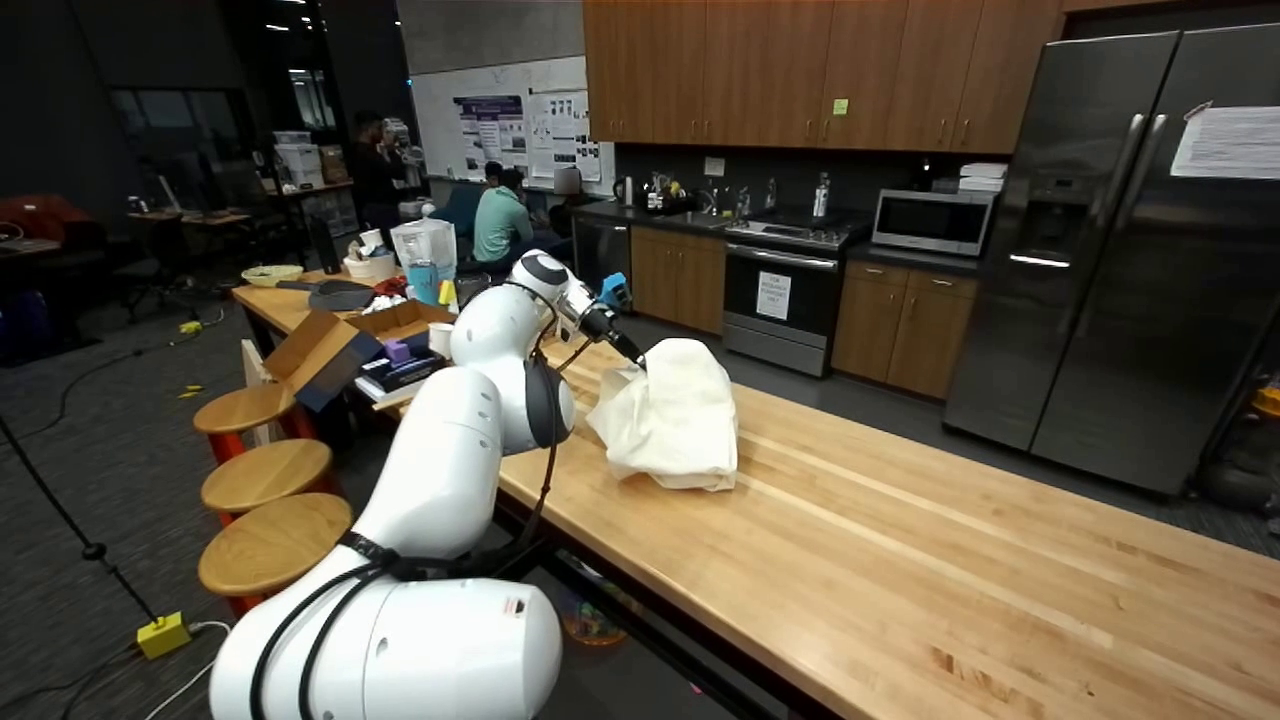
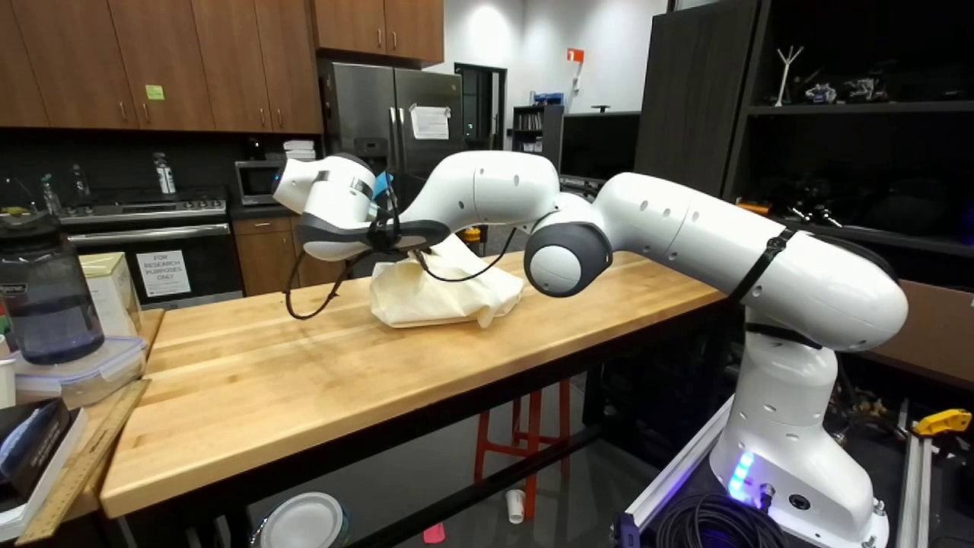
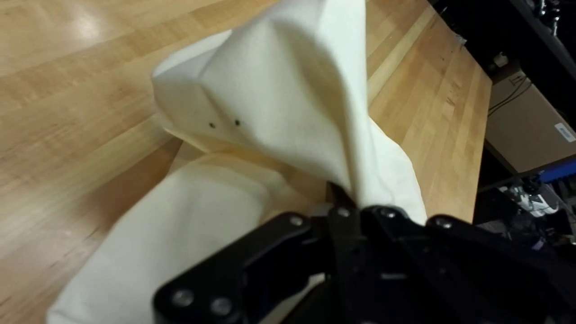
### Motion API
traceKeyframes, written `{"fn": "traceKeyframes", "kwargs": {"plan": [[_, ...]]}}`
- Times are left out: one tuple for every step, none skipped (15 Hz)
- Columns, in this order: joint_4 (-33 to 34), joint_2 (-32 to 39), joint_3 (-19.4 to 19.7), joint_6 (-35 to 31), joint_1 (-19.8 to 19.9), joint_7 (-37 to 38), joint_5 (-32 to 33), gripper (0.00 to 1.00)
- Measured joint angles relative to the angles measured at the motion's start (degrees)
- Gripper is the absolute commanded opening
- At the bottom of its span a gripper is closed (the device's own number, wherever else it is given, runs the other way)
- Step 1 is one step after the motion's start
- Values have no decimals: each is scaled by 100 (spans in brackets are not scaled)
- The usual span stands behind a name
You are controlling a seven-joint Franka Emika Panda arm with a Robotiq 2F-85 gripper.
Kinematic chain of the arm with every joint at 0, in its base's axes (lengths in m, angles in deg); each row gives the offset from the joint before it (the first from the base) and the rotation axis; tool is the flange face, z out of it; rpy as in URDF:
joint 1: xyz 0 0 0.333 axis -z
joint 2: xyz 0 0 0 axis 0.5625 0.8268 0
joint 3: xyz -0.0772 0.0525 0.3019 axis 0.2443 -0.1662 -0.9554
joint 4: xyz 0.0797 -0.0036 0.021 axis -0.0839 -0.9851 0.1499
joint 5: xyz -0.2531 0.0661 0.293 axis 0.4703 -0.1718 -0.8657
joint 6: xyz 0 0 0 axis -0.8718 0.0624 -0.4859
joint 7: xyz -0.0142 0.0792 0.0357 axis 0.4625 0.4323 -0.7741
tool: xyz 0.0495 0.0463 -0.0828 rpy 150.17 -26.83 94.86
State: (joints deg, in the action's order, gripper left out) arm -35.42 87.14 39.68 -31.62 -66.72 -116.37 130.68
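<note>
In an exterior view, the hand [image 1: 640, 360] meets the upper part of a pale cloth [image 1: 675, 425], which rises in a peak above the counter [image 1: 930, 540], its lower folds resting on the surface. Beyond the arm [image 1: 430, 450] are a box [image 1: 322, 348] and a pan [image 1: 340, 294], with stools [image 1: 275, 545] standing below the box. In an exterior view, the arm hides the hand, and a cable [image 2: 456, 280] loops across the line of sight to the cloth; a jug [image 2: 53, 304] and a tub [image 2: 99, 369] stand by the counter's end, near a ruler [image 2: 87, 457]. In the wrist view, the fingers [image 3: 344, 234] lie together, clamped on a fold of the cloth, whose loose fabric spreads to both sides and bears two small dark marks. The step in hand appears to be moving the cloth by this raised fold. The next move probably calls for a firm pinch and a gradual motion, since the limp lower folds may drag on the counter. Slack bunched beneath the fingers seems the main hindrance; the cable, if as near as it looks, could also catch.
</note>
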Motion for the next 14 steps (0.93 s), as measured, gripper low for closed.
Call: {"fn": "traceKeyframes", "kwargs": {"plan": [[-16,1,1,0,11,4,-30,1],[-35,7,3,27,30,6,-59,1],[-39,29,4,73,56,6,-77,1],[-40,56,6,128,85,6,-86,1],[-43,89,10,171,119,7,-86,1],[-44,127,14,213,160,12,-86,1],[-44,164,15,271,205,35,-87,1],[-44,198,16,346,252,62,-93,1],[-46,226,16,426,305,90,-116,1],[-46,251,15,507,358,116,-157,1],[-47,273,14,589,417,142,-202,1],[-47,292,13,661,482,188,-256,1],[-47,310,13,719,549,254,-315,1],[-43,329,10,774,633,384,-407,1]]}}
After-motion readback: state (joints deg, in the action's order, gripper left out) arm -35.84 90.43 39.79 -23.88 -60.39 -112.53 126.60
